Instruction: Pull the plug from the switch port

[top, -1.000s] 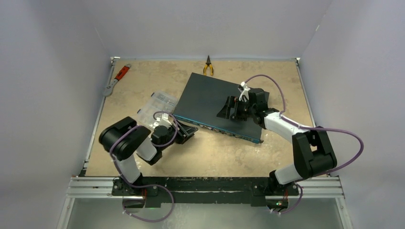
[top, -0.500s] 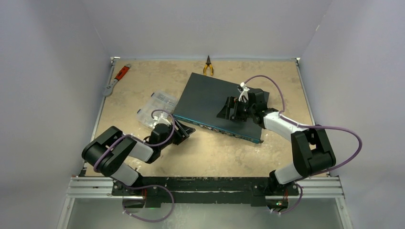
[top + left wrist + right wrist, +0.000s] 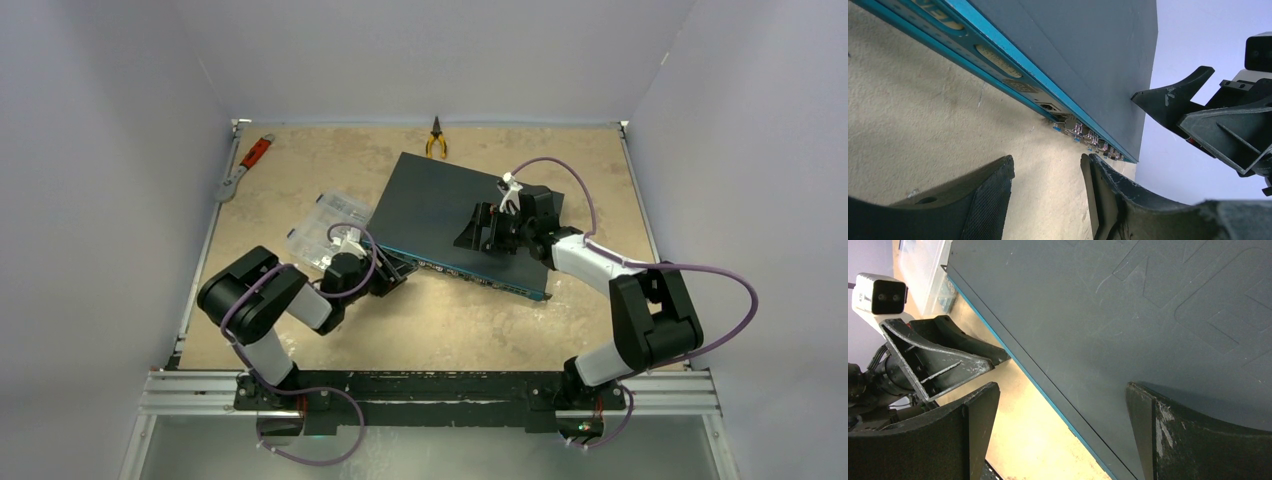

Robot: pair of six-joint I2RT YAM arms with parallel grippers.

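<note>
The switch (image 3: pixel 440 210) is a flat dark-teal box lying at an angle mid-table. Its blue-edged port face (image 3: pixel 1013 75) points toward the arms. Several small plugs (image 3: pixel 1083 136) with blue tabs sit in a row of ports, seen beyond the fingers in the left wrist view. My left gripper (image 3: pixel 393 272) is low on the table at the face's left end, open and empty (image 3: pixel 1048 172), a short way from the plugs. My right gripper (image 3: pixel 482 228) is open over the switch top (image 3: pixel 1128 315). Both fingers are over the lid, behind the front edge.
A clear plastic compartment box (image 3: pixel 325 228) lies just left of the switch, behind the left wrist. Yellow-handled pliers (image 3: pixel 436 140) lie at the back edge. A red-handled wrench (image 3: pixel 244 166) lies at the back left. White walls close in three sides.
The left arm's elbow dropped out to the left and came back up. Its gripper stayed at the switch's front-left corner, ending slightly closer to the port face. The right arm has not moved.
</note>
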